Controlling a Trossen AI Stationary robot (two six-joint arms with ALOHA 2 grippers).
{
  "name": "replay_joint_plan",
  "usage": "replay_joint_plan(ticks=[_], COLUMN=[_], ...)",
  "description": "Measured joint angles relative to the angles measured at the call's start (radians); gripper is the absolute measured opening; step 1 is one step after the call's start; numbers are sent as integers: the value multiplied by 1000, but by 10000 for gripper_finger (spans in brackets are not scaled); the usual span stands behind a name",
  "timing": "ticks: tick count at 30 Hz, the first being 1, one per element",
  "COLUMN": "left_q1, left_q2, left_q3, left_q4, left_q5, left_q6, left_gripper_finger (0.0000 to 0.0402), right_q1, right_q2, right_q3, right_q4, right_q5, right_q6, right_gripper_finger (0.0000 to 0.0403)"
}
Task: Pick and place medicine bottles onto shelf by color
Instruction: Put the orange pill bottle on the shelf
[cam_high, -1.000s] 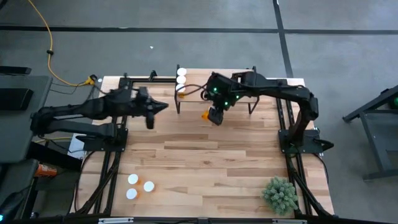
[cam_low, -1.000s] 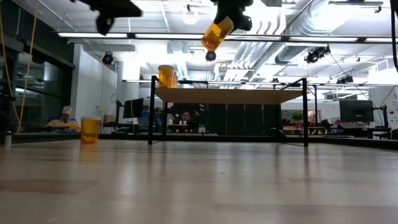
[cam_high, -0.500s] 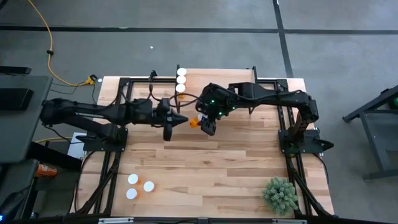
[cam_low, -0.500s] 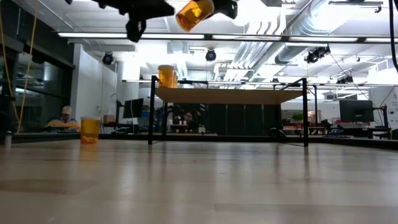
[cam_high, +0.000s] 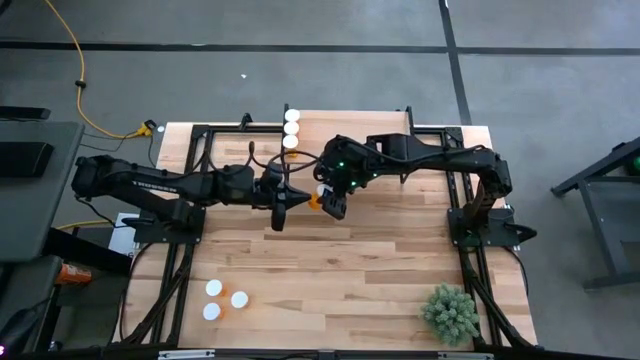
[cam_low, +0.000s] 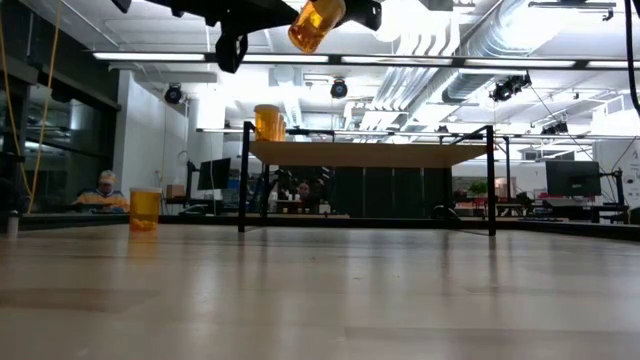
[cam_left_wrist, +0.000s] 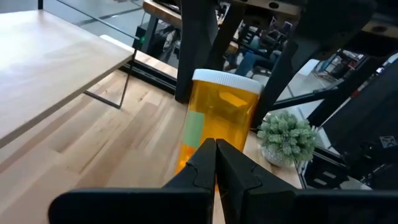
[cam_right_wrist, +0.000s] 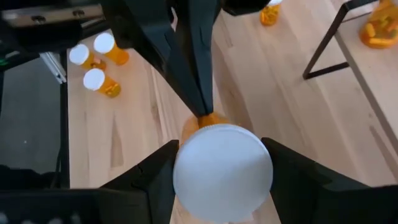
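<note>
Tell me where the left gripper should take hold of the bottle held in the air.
Likely the bare amber base end of the bottle: the right gripper clamps its white-capped end. Come from the base side, where the left gripper sits with fingers shut; open them across the round body.

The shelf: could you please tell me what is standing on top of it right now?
On the shelf, the low view shows one amber bottle at its left end. The high view shows three white caps in a row there, so the others are hidden behind it.
</note>
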Motion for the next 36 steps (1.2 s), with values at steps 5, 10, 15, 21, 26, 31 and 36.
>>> replay_joint_plan(ticks=[5, 10, 15, 21, 26, 31, 36], left_q1=[1, 1, 26, 93, 106, 106, 106], left_q2=[0, 0, -70, -258, -428, -541, -575], left_q3=[0, 0, 0, 0, 0, 0, 0], left_q4=[-2, -3, -95, -285, -321, -324, -327], left_q5=[2, 16, 19, 3, -51, -101, -117], left_q6=[6, 17, 74, 76, 103, 114, 122], left_gripper_finger=[0, 0, 0, 0, 0, 0, 0], right_q1=[-3, -3, -7, -78, -198, -311, -375], right_q2=[0, 0, -7, -1, 52, 133, 195], right_q3=[0, 0, 0, 2, 2, 2, 2], right_q4=[32, 37, 36, 71, 185, 245, 265], right_q5=[2, 7, 128, 309, 370, 371, 345], right_q6=[-7, -23, -58, -117, -108, -81, -46], right_gripper_finger=[197, 197, 197, 197, 197, 197, 197])
